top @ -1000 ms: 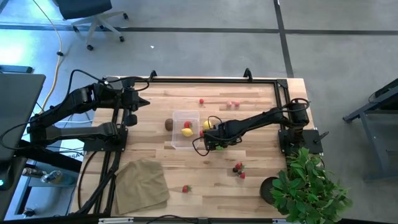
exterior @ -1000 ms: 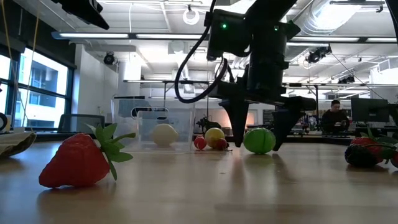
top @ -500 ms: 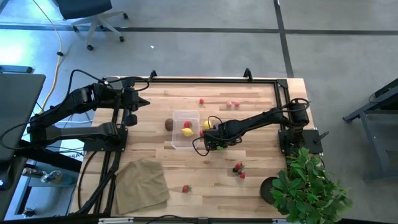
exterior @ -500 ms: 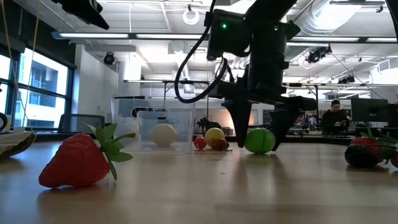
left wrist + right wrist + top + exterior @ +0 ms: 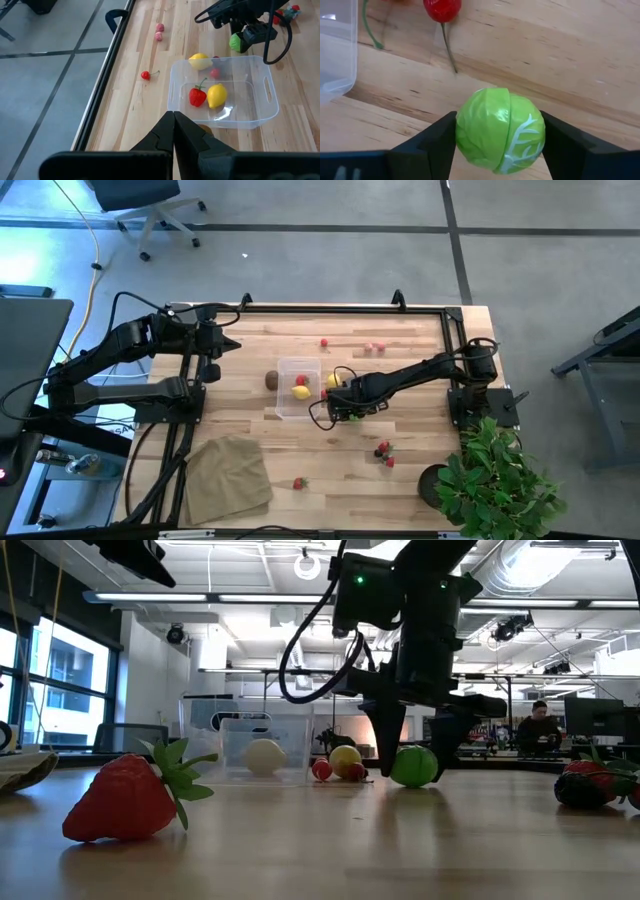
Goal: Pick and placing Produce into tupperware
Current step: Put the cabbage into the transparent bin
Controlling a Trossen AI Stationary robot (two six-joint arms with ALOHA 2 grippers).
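The tupperware [image 5: 285, 412] stands mid-table with a yellow lemon [image 5: 217, 95] and a strawberry [image 5: 197, 96] inside. Another lemon [image 5: 200, 60] lies just outside its wall, and a brown kiwi [image 5: 271, 380] lies on its other side. A green ball [image 5: 500, 130] rests on the wood beside the tub, with my right gripper [image 5: 415, 755] pointing down over it. My left gripper [image 5: 173, 122] hangs shut and empty above the table's far left part. My right gripper has the green ball's two opposite sides [image 5: 461, 131] between its two fingers [image 5: 435, 137], pinched at about the ball's widest part. The fingers come from above, pointing down. The ball sits with its underside on the table [image 5: 414, 784].
A tan cloth [image 5: 228, 475] lies at the near left and a potted plant [image 5: 495, 480] at the near right corner. Loose strawberries [image 5: 298, 483] and dark berries [image 5: 385, 452] lie near the front; a cherry [image 5: 324, 342] and pink berries [image 5: 374, 348] lie toward the far edge.
My right gripper's fingers have drawn together from either side of the green ball until they meet it. The ball has stayed on the table.
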